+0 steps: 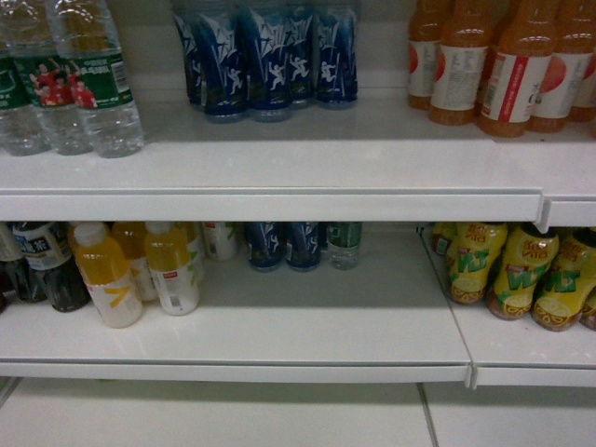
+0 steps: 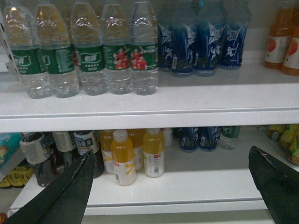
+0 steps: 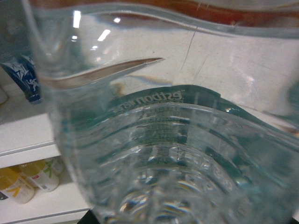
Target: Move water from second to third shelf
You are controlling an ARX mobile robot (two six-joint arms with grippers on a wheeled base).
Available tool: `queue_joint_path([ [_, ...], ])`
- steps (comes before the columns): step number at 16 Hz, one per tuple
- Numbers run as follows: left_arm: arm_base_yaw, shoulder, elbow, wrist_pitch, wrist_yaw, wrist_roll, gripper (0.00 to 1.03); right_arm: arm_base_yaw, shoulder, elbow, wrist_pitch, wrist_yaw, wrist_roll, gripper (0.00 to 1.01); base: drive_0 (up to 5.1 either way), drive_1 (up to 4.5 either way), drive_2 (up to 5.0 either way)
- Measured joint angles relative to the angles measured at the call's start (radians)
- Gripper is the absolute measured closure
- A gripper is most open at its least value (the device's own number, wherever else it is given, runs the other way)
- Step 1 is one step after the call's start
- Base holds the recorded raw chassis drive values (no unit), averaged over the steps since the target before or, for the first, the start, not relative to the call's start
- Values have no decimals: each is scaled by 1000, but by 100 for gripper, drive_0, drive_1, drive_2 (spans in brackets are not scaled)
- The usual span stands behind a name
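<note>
A clear ribbed water bottle (image 3: pixel 168 140) with a dark green label fills the right wrist view, pressed close to the camera. It sits in my right gripper, whose fingers are hidden behind it apart from a dark corner at the bottom. Several more water bottles (image 2: pixel 84 51) with green labels stand in a row on the upper shelf (image 2: pixel 154 109), also seen at the upper left as water bottles (image 1: pixel 88 79). My left gripper (image 2: pixel 170 151) is open and wide, empty, facing the lower shelf (image 2: pixel 187 182). Neither gripper shows in the head view.
Blue-labelled bottles (image 1: pixel 270 60) and orange drinks (image 1: pixel 503 70) share the upper shelf (image 1: pixel 279 177). On the lower shelf (image 1: pixel 307 317) stand yellow juice bottles (image 1: pixel 140 270), dark tea bottles (image 1: pixel 37 265), blue bottles (image 1: pixel 284 244) and yellow-green bottles (image 1: pixel 521 275).
</note>
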Motion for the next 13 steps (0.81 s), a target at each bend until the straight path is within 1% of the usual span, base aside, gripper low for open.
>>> queue_joint_path([
  [13, 0, 0, 0, -2, 0, 0, 5, 0, 0, 0, 1, -2, 0, 61, -497, 244, 244],
])
